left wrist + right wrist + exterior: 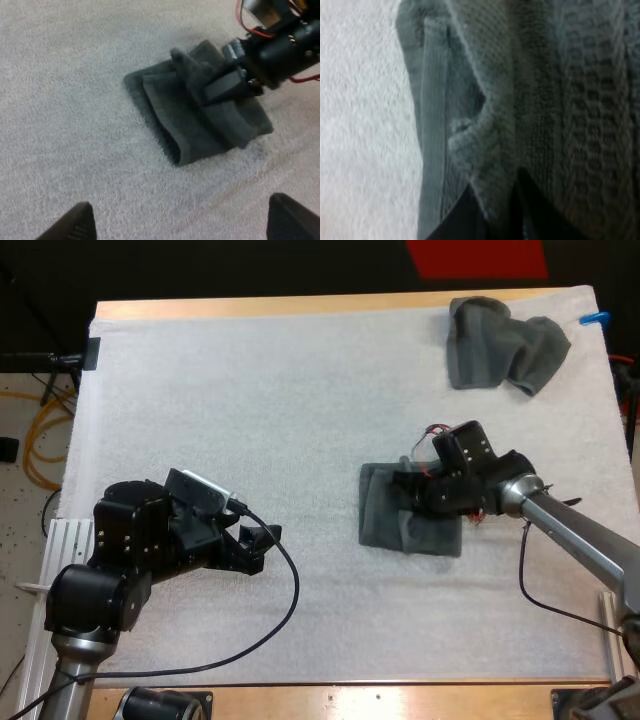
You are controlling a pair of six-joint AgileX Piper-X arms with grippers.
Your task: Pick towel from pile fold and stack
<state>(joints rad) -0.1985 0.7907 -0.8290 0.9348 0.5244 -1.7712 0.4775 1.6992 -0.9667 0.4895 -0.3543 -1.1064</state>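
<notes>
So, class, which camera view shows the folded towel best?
The left wrist view: the folded towel lies whole, layers visible. The high view has the right gripper covering part of it. The right wrist view sits close on its weave, a fold pinched between fingers.

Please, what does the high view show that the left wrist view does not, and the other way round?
High view adds: the crumpled towel at the far right corner of the white mat, apart from the work. Left wrist view adds: my left gripper with fingers apart, clear of anything, and the layered near edge of the folded towel. Shared: the folded towel lying on the mat, with the right gripper at it.
</notes>
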